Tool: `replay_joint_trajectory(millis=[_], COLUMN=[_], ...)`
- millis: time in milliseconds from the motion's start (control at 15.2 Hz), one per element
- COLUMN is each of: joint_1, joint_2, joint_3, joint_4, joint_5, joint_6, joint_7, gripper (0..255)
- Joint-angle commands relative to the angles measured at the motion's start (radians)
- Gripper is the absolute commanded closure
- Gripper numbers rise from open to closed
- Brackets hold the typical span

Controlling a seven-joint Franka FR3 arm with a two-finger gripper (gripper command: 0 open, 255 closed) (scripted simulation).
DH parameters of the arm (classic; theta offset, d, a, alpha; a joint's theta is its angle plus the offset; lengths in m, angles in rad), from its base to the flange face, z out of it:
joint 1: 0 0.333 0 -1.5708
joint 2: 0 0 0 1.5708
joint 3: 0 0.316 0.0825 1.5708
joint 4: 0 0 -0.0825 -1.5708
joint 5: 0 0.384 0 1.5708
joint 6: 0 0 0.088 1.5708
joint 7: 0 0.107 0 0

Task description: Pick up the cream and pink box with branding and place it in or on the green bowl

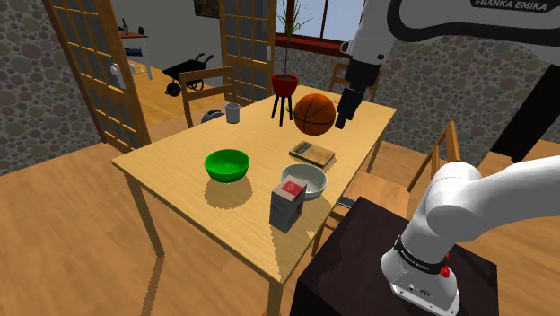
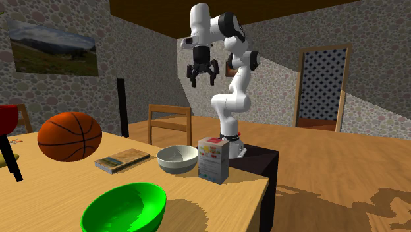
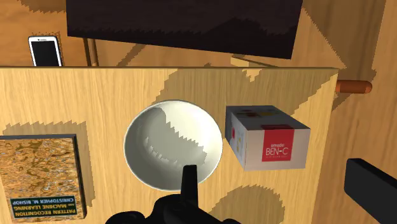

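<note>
The cream box (image 1: 289, 204) with a red-pink label stands upright near the table's front edge, next to a white bowl (image 1: 304, 180). The green bowl (image 1: 226, 165) sits to the shoulder view's left of both. From the second exterior view, the box (image 2: 213, 159) is at the table's edge and the green bowl (image 2: 125, 207) is in the foreground. My gripper (image 1: 344, 117) hangs high above the table, open, with nothing held. In the second exterior view the gripper (image 2: 202, 78) points down, well above the box. Looking down from the wrist, the box (image 3: 267, 137) lies beside the white bowl (image 3: 173, 145), far below my gripper (image 3: 273, 173).
A book (image 1: 312, 153), a basketball (image 1: 316, 114), a red pot on a stand (image 1: 284, 85) and a grey mug (image 1: 232, 112) occupy the table's far part. Chairs stand around the table. The black stand (image 3: 184, 25) and a phone (image 3: 45, 51) lie beyond the table's edge.
</note>
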Motion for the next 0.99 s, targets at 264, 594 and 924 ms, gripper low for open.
replay_joint_trajectory(millis=[264,594,924], joint_1=[0.082,0.173,0.248], joint_2=[0.107,0.241,0.371], joint_3=[-0.002,0.006,0.024], joint_4=[-0.039,-0.086,-0.139], joint_5=[-0.061,-0.142,-0.233], joint_6=[0.109,0.254,0.413], joint_7=[-0.209,-0.45,-0.668], gripper=[0,0,0])
